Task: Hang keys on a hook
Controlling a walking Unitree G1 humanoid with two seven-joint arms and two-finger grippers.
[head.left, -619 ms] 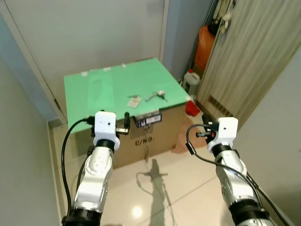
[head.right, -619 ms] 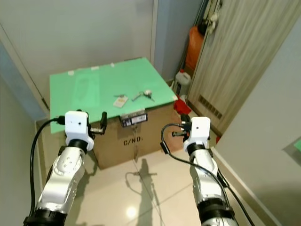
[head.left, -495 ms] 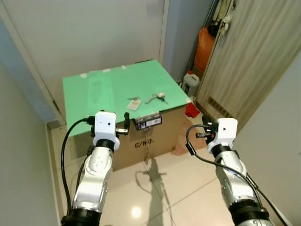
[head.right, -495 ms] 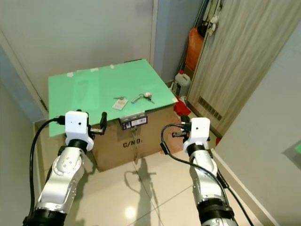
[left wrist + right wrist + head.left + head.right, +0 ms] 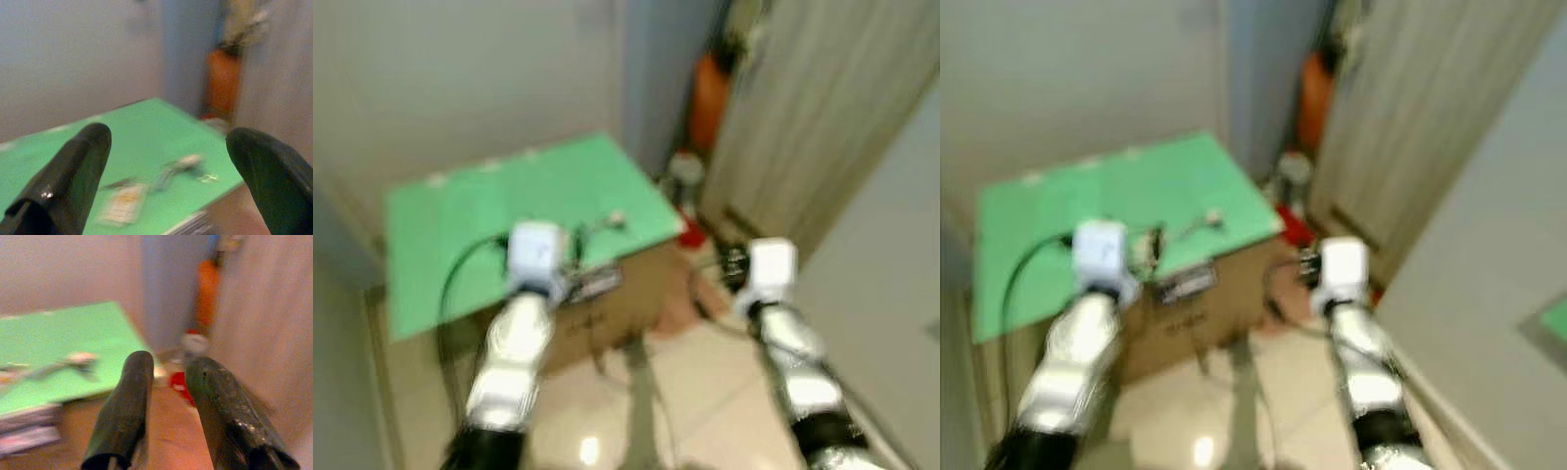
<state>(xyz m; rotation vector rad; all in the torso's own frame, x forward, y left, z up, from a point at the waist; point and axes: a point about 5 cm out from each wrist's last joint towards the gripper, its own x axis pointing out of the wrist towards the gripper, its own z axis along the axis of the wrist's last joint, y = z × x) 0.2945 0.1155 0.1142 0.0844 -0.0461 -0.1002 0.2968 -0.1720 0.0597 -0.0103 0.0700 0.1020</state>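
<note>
- Nearest, both arms are raised in front of the body and both are empty; the left gripper (image 5: 570,257) sits at about 10 o'clock from frame centre in the head view, its fingers (image 5: 73,171) spread wide with nothing between them; the right gripper (image 5: 729,262) sits at about 3 o'clock, its fingers (image 5: 124,406) drawn close together with only a narrow gap, nothing gripped.
- The head views are smeared, so the robot is likely walking or turning; the step in hand looks like the approach, and reaching should wait until the picture settles.
- Next out, the cardboard box (image 5: 617,299) with a green top (image 5: 460,220); the keys (image 5: 178,164) lie near its front edge, at about 2 o'clock from the left gripper, just beside a pale tag (image 5: 122,205).
- To do this well, I would stop square to the box; bring the already wide left gripper down over the keys; close on the ring rather than the loose tag.
- Farthest, an orange container (image 5: 710,93) at 1 o'clock beside a wood-grain door (image 5: 803,117); no hook can be made out.
</note>
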